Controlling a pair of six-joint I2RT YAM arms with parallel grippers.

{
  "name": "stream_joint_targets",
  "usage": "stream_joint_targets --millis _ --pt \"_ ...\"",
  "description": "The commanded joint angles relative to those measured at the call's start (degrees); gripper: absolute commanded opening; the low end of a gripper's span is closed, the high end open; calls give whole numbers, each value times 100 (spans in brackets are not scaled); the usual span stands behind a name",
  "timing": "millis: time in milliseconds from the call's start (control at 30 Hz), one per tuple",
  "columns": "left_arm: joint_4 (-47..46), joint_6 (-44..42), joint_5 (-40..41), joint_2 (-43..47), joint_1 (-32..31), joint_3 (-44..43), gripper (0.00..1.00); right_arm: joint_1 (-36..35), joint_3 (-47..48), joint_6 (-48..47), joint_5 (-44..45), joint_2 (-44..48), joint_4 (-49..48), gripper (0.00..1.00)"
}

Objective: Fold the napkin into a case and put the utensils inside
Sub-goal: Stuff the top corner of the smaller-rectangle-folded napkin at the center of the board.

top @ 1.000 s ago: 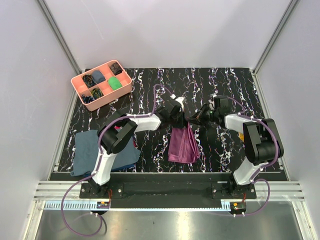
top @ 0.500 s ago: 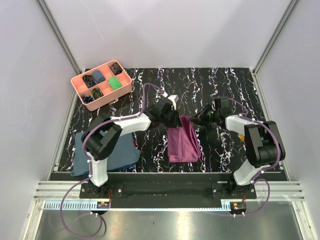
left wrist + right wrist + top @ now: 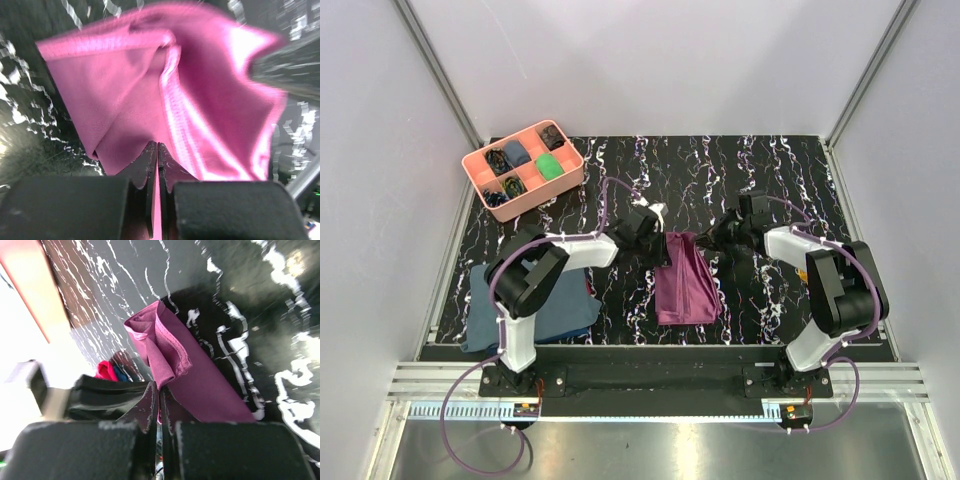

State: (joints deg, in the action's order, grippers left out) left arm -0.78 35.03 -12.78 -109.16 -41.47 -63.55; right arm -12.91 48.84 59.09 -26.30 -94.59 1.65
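The plum-purple napkin (image 3: 686,285) lies folded in a narrow oblong on the black marbled table, its far end lifted. My left gripper (image 3: 663,246) is shut over the napkin's left part, short of the corner. In the left wrist view pink cloth of the napkin (image 3: 200,100) runs down between the closed left gripper (image 3: 157,146). My right gripper (image 3: 710,241) is shut on the right corner. The right wrist view shows a fold of the napkin (image 3: 210,385) pinched at the right gripper (image 3: 159,386). The utensils are out of view. I cannot tell whether the folds form a case.
A pink compartment tray (image 3: 478,166) with small items stands at the far left. A slate-blue cloth (image 3: 490,300) lies near the left arm's base. A small red cloth (image 3: 104,369) shows in the right wrist view. Grey walls close in three sides.
My left gripper slid left and nearer along the napkin's far end, loosened briefly and shut again over the napkin, short of the corner. The napkin's far end now looks wider. The right gripper shifted slightly.
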Motion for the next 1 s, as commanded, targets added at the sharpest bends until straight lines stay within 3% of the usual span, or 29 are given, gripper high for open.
stream_joint_targets --millis 0,267,600,667,767,800,967 --pt "-520 74 161 -166 -177 106 3 -300 197 716 424 142 222 0" --pt "-1267 189 170 -351 -273 422 0 -783 -690 2858 1013 406 -1059 0" --pt "-1794 101 170 -114 -317 931 2 -1302 -1289 4558 2110 617 -2020 0" --pt "-2013 101 135 78 -317 1098 8 -1337 -1324 4725 2208 617 -2072 0" --pt "-2269 22 12 368 -309 1380 28 -1364 -1351 4805 2287 678 -2029 0" --pt "-2269 -4 -23 430 -309 1424 39 -1364 -1359 4805 2357 696 -2011 0" --pt "-2488 -22 -269 765 -309 1591 66 -1399 -1351 4814 2516 837 -1739 0"
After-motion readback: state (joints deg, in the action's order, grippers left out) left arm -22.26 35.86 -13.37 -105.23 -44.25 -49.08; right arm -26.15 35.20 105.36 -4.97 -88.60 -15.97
